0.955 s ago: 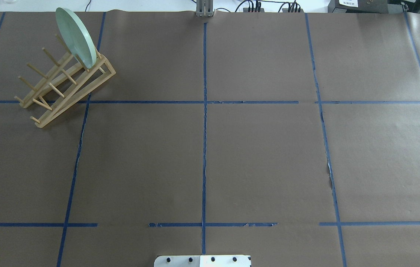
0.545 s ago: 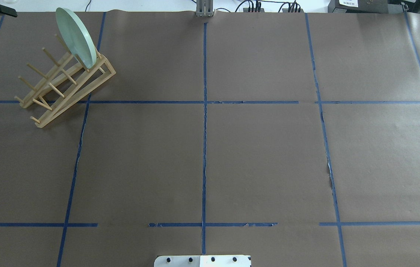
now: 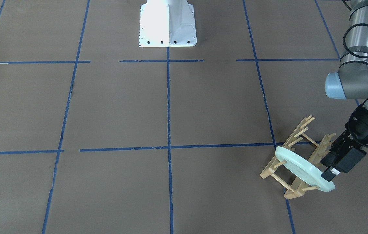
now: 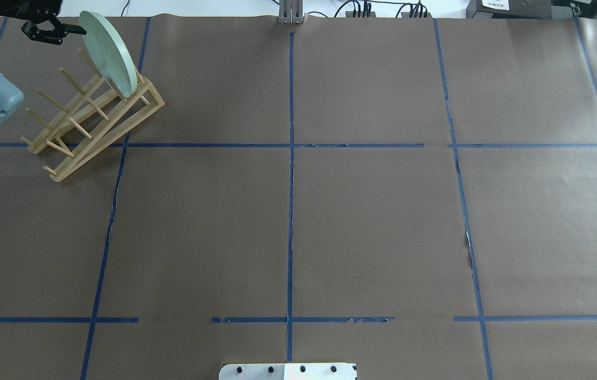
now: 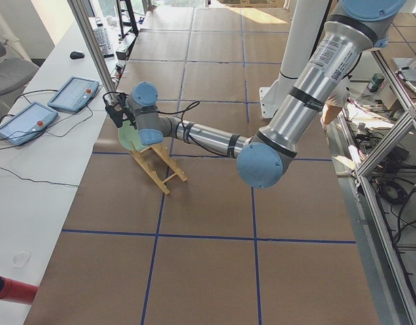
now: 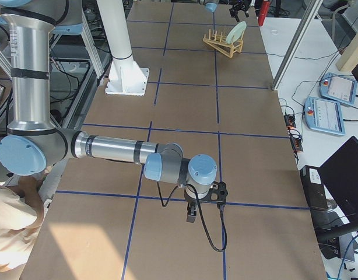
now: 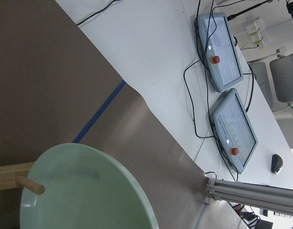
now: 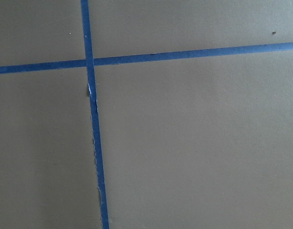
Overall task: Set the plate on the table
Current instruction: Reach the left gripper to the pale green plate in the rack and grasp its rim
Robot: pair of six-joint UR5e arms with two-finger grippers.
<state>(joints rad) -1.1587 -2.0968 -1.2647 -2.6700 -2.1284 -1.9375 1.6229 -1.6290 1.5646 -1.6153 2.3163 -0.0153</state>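
Observation:
The pale mint-green plate [image 4: 108,53] stands on edge in the far slot of a wooden peg rack [image 4: 93,126] at the far left of the brown table [image 4: 288,221]. My left gripper [image 4: 61,32] is open just beside the plate's upper rim, holding nothing. In the front-facing view the gripper [image 3: 328,174] sits at the rim of the plate [image 3: 301,170]. The left wrist view shows the plate's hollow face [image 7: 84,191] and one rack peg. My right gripper [image 6: 192,214] hangs low over bare table far from the plate; it is open.
The white robot base [image 4: 288,371] is at the near middle edge. Beyond the table's far edge lie two teach pendants [image 7: 225,52], cables and a metal post [image 4: 290,13]. A red cylinder [image 5: 11,290] lies on the side bench.
My left arm has come in from the top left and its gripper has moved right, up to the plate's upper rim. The plate and rack have not moved.

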